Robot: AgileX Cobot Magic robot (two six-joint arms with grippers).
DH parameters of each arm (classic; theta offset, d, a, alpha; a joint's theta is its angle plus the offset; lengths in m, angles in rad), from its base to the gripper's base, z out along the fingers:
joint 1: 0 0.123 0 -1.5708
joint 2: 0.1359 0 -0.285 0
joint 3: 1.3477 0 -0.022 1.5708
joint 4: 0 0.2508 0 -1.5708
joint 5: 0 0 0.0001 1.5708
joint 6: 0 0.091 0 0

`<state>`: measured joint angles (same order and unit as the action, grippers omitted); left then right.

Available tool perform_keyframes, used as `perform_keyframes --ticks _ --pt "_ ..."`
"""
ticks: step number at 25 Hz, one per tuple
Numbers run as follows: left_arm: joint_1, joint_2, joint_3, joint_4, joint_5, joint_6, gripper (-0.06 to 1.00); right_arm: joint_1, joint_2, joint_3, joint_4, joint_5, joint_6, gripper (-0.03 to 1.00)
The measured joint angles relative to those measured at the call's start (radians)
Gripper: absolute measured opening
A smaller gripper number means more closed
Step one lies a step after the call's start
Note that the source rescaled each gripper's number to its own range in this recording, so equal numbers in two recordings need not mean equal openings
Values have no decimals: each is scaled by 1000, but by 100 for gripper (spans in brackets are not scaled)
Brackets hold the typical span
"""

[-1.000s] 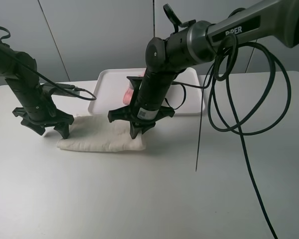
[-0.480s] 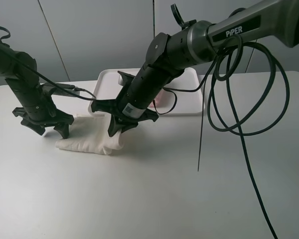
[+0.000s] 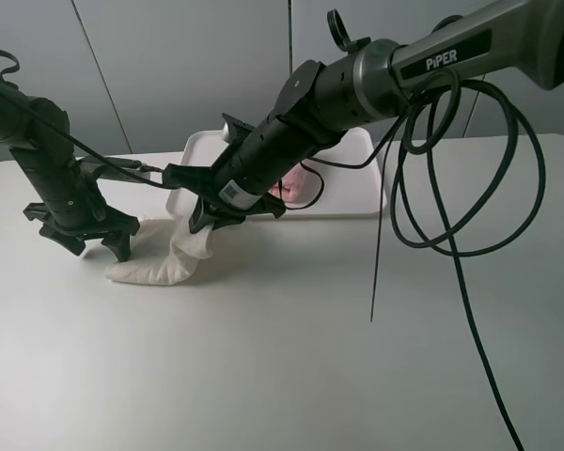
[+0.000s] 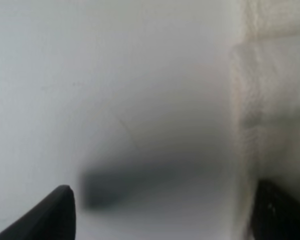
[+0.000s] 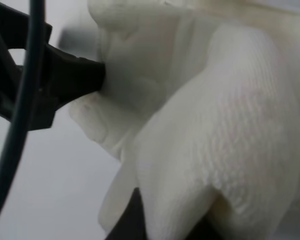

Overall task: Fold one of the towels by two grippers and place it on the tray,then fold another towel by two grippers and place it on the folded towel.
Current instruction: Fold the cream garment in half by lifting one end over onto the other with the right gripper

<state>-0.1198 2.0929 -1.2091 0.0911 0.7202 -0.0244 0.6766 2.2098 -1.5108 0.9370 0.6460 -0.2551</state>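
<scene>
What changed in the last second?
The right black claw gripper, shut on the end of the cream terry towel, swung left and lifted it over the rest toward the left black claw gripper, revealing another part of the pink towel on the white plastic tray. The left gripper stayed open and still.

CAMERA PLACEMENT

The exterior high camera is mounted above and in front of the worktop (image 3: 263, 376). It faces down toward the rear wall and covers both arms from a distance. The left wrist camera faces down past the left end effector (image 4: 165, 215), close to the worktop and out of focus. The right wrist camera sits almost against the cream towel (image 5: 230, 125). All three views share this towel.
</scene>
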Motion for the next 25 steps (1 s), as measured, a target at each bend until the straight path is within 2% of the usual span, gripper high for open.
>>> perform_keyframes --ticks 11,15,20,25 --pt "0 0 0 0 -2 0 93 0 9 0 103 12 -71 5" --pt "0 0 0 -2 -2 1 93 0 59 0 216 48 -132 5" --pt "0 0 0 -20 -6 24 93 4 87 0 415 59 -295 5" --pt "0 0 0 -25 -6 30 93 10 89 0 468 51 -355 5"
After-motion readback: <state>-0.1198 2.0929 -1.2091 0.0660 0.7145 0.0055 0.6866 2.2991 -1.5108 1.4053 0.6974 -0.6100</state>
